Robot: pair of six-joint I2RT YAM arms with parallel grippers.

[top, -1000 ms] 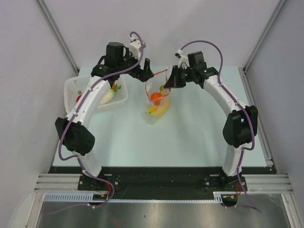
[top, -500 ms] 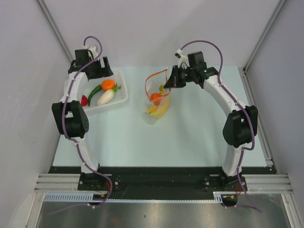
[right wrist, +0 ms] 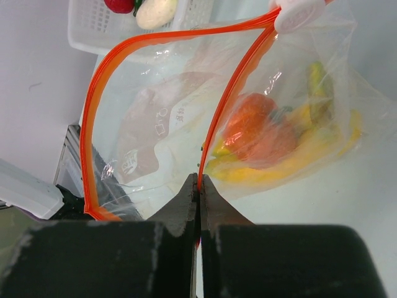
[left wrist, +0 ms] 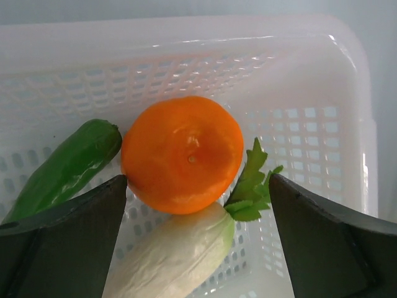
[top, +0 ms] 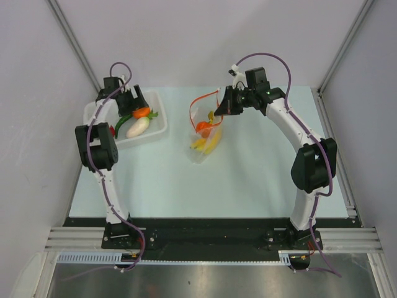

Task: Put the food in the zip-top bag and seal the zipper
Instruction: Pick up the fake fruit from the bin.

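The left gripper [left wrist: 195,186] hangs with its jaws spread as wide as they go and holds nothing; one finger stands on each side of the orange [left wrist: 183,152] below it. That orange lies in the tray [left wrist: 310,74], touching the radish [left wrist: 173,254] and just beside the pepper [left wrist: 62,164]; a red fruit [right wrist: 119,5] shares the tray. The right gripper [right wrist: 198,186] is pinched tight on the zipper [right wrist: 93,112], holding the bag [right wrist: 142,143] agape near the tray; the banana [right wrist: 310,149] and something orange-red are already inside.

The step looks like picking the orange. It is best to come straight down, centred, so the fingers slip between pepper and radish leaves without nudging either; close across the widest part, since a smooth round toy may squirt out of a high grip; lift clear of the tray wall before swinging across. The bag's mouth should be kept wide.
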